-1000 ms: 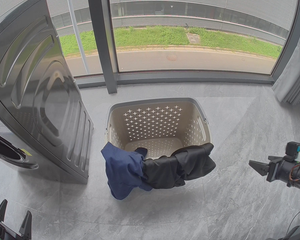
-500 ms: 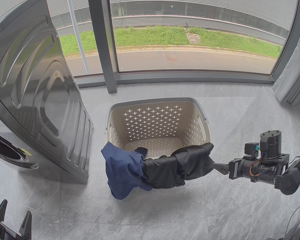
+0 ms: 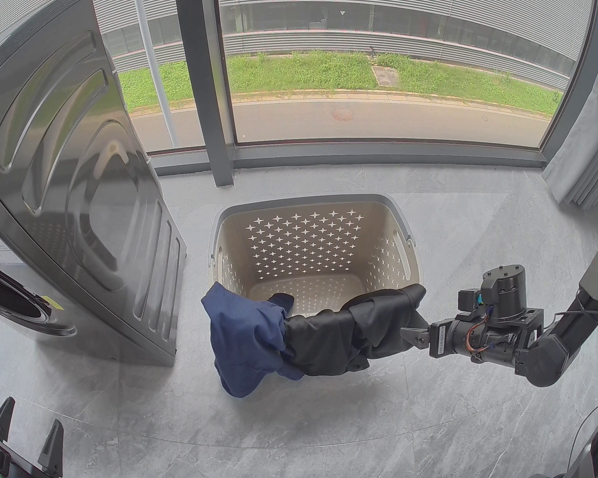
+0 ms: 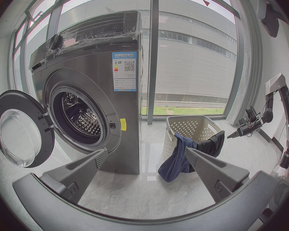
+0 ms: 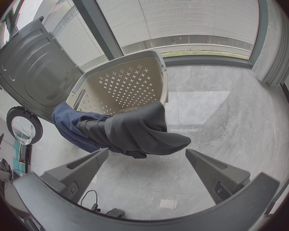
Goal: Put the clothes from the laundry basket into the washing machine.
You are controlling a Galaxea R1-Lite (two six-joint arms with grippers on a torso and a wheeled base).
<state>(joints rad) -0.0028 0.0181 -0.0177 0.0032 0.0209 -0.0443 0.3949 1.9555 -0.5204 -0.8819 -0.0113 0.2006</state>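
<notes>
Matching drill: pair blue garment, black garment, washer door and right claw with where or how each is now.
1 dark blue cloth garment
2 black cloth garment
3 round glass washing machine door
4 right claw

A swung open
B open, aimed at black cloth garment
C hanging over beige plastic laundry basket's near rim, robot's left
D hanging over that rim, robot's right

Pairs: 1-C, 2-D, 3-A, 4-B
</notes>
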